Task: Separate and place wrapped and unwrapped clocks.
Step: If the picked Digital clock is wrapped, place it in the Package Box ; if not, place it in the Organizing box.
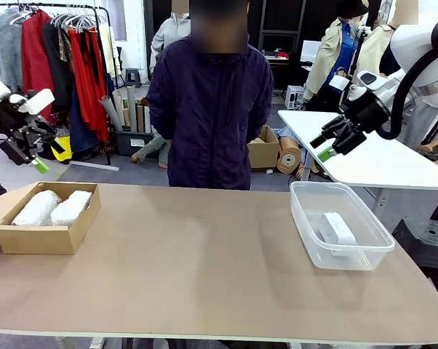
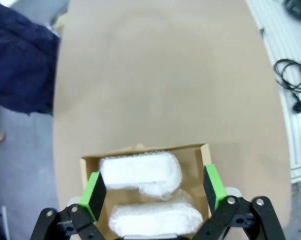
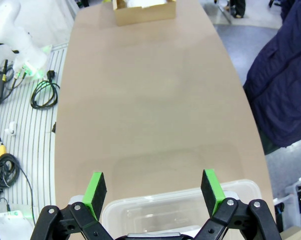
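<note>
The wide middle of the brown table (image 1: 197, 254) lies bare and passable between the cardboard box (image 1: 44, 236), packed with two wrapped clocks (image 1: 53, 207), at its left end and the clear plastic tub (image 1: 339, 251) at its right.

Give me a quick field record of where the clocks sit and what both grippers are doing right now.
wrapped clocks: two bubble-wrapped bundles side by side in the cardboard box, table's left end
unwrapped clock: bare white clock in the clear plastic tub, table's right end
left gripper: open, empty, raised above the box
right gripper: open, empty, raised above the tub
person: standing at the far side, hands not on the table
sorting: looks done
</note>
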You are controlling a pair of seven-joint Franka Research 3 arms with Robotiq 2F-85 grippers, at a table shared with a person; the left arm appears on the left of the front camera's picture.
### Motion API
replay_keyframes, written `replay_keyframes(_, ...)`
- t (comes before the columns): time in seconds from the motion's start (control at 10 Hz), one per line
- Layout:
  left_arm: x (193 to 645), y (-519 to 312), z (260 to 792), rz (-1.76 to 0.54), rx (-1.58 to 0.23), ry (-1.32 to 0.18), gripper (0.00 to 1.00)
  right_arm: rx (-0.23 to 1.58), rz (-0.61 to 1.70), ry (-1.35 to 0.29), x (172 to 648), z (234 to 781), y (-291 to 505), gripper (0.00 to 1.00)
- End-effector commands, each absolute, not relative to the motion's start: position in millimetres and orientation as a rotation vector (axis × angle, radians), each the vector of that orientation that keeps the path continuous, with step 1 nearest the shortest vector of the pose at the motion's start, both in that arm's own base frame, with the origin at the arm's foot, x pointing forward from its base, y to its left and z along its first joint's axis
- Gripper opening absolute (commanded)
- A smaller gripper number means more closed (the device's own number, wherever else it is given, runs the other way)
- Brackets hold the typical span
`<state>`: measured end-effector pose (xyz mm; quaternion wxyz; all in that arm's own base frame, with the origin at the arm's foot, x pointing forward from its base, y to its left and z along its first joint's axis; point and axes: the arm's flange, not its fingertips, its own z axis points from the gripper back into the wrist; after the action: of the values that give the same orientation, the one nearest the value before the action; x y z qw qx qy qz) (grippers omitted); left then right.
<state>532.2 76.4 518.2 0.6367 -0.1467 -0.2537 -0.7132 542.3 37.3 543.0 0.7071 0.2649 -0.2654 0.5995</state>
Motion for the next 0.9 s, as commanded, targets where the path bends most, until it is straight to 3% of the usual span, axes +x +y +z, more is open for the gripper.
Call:
replay_keyframes(0.0, 547, 94, 518, -1.652, -0.422, -0.698, 1.0, 0.587, 1.319, -0.589, 542, 546, 39, 1.0)
replay_keyframes(0.5, 558, 95, 522, -1.64, -0.486, -0.808, 1.0, 0.587, 1.319, -0.589, 542, 546, 39, 1.0)
replay_keyframes(0.7, 562, 95, 521, -1.427, -0.522, -0.746, 1.0, 0.587, 1.319, -0.589, 542, 546, 39, 1.0)
replay_keyframes(0.8, 555, 94, 520, -1.615, -0.487, -0.783, 1.0, 0.587, 1.319, -0.589, 542, 546, 39, 1.0)
